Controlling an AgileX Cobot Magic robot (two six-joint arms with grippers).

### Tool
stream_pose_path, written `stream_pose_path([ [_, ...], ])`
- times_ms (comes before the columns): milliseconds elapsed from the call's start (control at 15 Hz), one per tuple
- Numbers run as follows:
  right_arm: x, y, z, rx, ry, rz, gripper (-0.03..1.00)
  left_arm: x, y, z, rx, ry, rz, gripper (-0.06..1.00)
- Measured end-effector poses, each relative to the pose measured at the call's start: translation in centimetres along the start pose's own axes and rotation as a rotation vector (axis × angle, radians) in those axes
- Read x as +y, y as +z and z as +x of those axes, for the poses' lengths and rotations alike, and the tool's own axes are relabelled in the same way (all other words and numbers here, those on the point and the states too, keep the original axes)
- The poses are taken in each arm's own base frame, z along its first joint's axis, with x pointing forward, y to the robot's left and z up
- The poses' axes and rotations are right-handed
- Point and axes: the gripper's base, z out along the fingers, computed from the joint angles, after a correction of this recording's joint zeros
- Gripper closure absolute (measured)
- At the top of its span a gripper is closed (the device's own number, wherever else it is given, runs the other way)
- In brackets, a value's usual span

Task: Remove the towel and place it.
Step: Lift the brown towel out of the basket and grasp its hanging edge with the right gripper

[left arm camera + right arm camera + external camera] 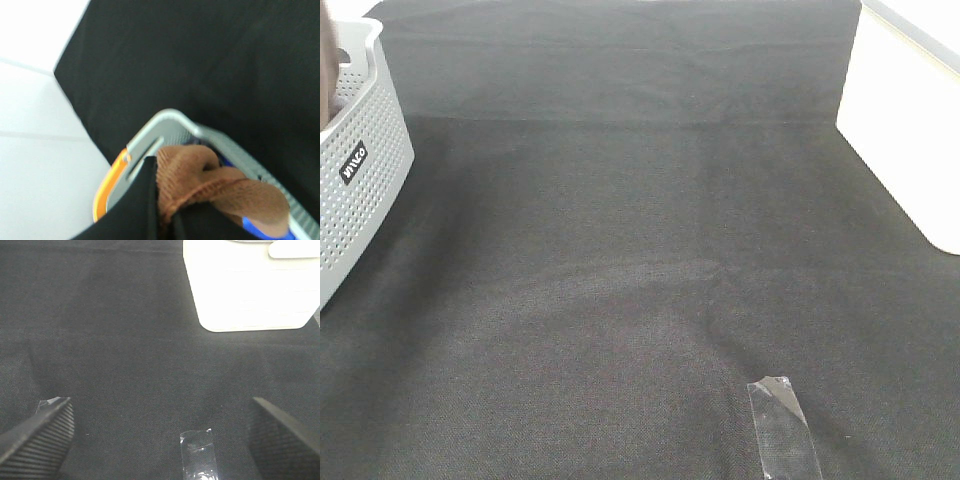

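A: How far along is the towel job?

B: Early, I'd say. The brown plush microfibre towel [220,187] hangs from the left gripper over the grey perforated plastic basket [365,170]. The basket sits at the far left of the black woven cloth [640,250] that covers the table. The left gripper [160,200] is closed on a fold of the towel, so the grasp looks made.

A: Is it out of the basket?

B: Not as far as I can tell. In the left wrist view the pinched fold is held high above the basket, and the rest of the towel hangs below it. The high camera shows neither arm and no towel on the cloth.

A: And the other arm?

B: The right gripper [160,402] hangs over the cloth with its jaws spread wide and nothing between them. A short strip of clear tape [199,455] lies on the cloth close by, near and right of middle in the scene. A white rounded plastic container [250,290] stands at the far right.

A: So what's left?

B: Most of it, in my judgement. The towel has to be lifted clear of the basket, carried over the cloth and laid down. The pictures don't say where it should go. The tape may be a marker, but that's a guess.
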Motion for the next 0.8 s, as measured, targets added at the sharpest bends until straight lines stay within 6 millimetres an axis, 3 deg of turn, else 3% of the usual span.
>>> stream_pose_path([
  [200,0.0,0.0,-0.1,0.002,0.002,-0.006,0.12,-2.8,-2.5,-4.4,-0.118,0.094,0.000,0.94],
  [400,0.6,1.3,-2.8,-0.023,-0.026,-0.072,0.12,-6.3,-4.1,-7.5,-0.204,0.173,0.055,0.94],
  [600,2.3,5.3,-7.2,-0.105,-0.095,-0.284,0.12,-10.3,-5.8,-10.3,-0.292,0.254,0.124,0.94],
  [800,4.0,10.7,-9.8,-0.113,-0.192,-0.492,0.13,-13.1,-7.4,-12.0,-0.352,0.315,0.167,0.94],
])
